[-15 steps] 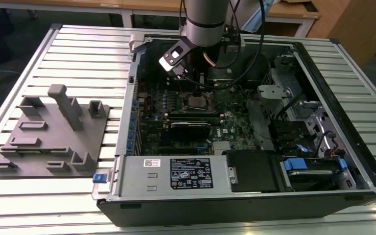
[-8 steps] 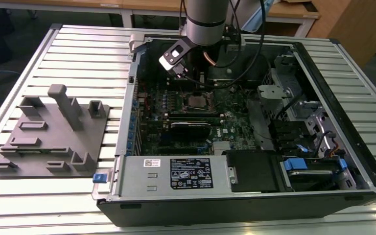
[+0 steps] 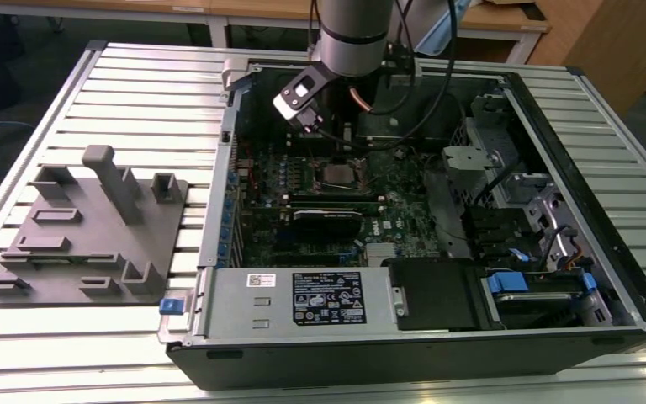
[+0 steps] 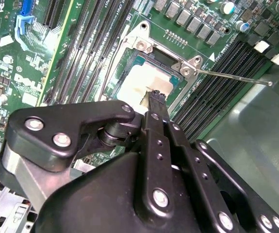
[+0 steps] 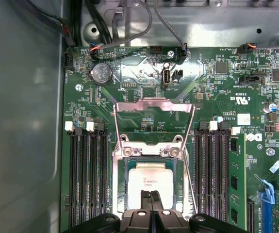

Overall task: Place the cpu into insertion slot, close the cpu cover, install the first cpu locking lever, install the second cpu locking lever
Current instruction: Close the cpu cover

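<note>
cpu (image 5: 151, 180): seated in insertion slot (image 5: 119, 170), at twelve o'clock of power supply box (image 3: 300, 299) in the exterior view. cpu cover (image 5: 154, 104): hinged open, leaving chip exposed. gripper (image 5: 151, 195): fingers closed, empty, tips over chip, probably to press it home.

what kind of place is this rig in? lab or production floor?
Looks like a lab or workshop bench, not a line: an open desktop computer case lies on a slatted metal table, a grey fixture block beside it, wooden desks behind.
</note>
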{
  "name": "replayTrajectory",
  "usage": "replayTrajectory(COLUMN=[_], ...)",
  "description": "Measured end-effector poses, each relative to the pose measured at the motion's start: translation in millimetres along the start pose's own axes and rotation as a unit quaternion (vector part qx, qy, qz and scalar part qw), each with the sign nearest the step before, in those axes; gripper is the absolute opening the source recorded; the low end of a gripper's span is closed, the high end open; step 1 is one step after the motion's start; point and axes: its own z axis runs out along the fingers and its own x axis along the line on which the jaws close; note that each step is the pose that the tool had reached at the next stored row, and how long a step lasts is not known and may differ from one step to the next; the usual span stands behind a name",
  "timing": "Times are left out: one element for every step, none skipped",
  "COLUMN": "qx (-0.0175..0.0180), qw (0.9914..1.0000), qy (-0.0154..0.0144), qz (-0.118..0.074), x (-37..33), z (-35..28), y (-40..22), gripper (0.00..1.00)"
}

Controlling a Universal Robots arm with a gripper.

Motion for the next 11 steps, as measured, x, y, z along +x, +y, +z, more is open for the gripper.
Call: replayTrajectory(qx=[0.0000,0.0000,0.0000,0.0000,0.0000,0.0000,0.0000,0.0000,0.0000,0.0000,0.0000], qw=[1.00000,1.00000,1.00000,1.00000,1.00000,1.00000,1.00000,1.00000,1.00000,1.00000,1.00000], qy=[0.0000,0.0000,0.0000,0.0000,0.0000,0.0000,0.0001,0.0000,0.0000,0.0000,0.0000], qz=[0.000,0.000,0.000,0.000,0.000,0.000,0.000,0.000,0.000,0.000,0.000], x=[0.0,0.1,0.1,0.1,0.1,0.2,0.2,0.2,0.2,0.3,0.3], z=[-0.7,-1.6,-2.6,-3.6,-4.8,-5.9,-6.9,-7.9,-8.8,-9.9,-10.8], y=[0.0,0.1,0.1,0.1,0.2,0.2,0.3,0.3,0.3,0.4,0.4], gripper=[0.11,0.11,0.11,0.11,0.11,0.11,0.11,0.11,0.11,0.11,0.11])
